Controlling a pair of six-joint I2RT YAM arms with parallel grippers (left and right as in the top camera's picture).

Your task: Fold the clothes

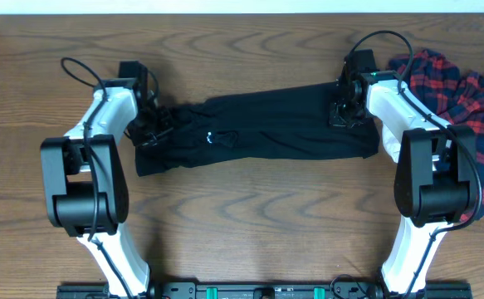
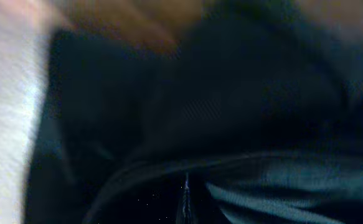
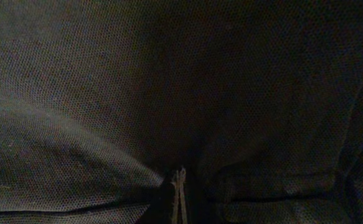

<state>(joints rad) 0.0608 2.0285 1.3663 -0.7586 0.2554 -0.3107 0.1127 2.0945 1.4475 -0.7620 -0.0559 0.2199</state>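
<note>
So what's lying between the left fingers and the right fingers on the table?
The black shirt, spread in a long band with the left fingers and right fingers shut on its ends; the overhead view shows it.

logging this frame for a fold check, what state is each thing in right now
black shirt: folded into a long band, stretched out between both tools
left tool: shut on the black shirt at its left end
right tool: shut on the black shirt at its right end
plaid garment: crumpled in a heap at the right side of the table, not held
</note>
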